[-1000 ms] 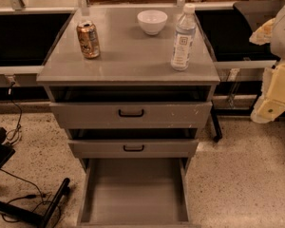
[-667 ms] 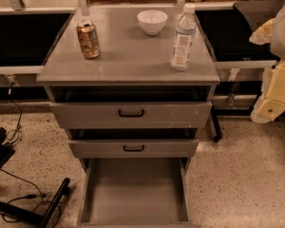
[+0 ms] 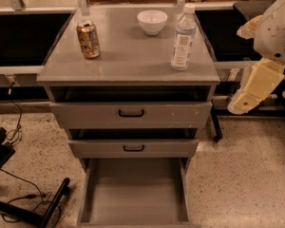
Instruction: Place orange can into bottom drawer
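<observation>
The orange can [image 3: 88, 39] stands upright on the grey cabinet top [image 3: 128, 61], at its left. The bottom drawer [image 3: 133, 194] is pulled out wide and its grey floor is bare. My arm hangs at the right edge of the view, beside the cabinet and well away from the can. Its cream end part, the gripper [image 3: 251, 90], points down from well above the height of the cabinet top. It holds nothing that I can see.
A white bowl [image 3: 152, 21] and a clear plastic water bottle [image 3: 183, 38] stand on the cabinet top, at the back middle and right. Two shallower drawers with black handles [image 3: 131, 113] sit slightly open above. Black cables and a stand [image 3: 33, 203] lie on the floor at the left.
</observation>
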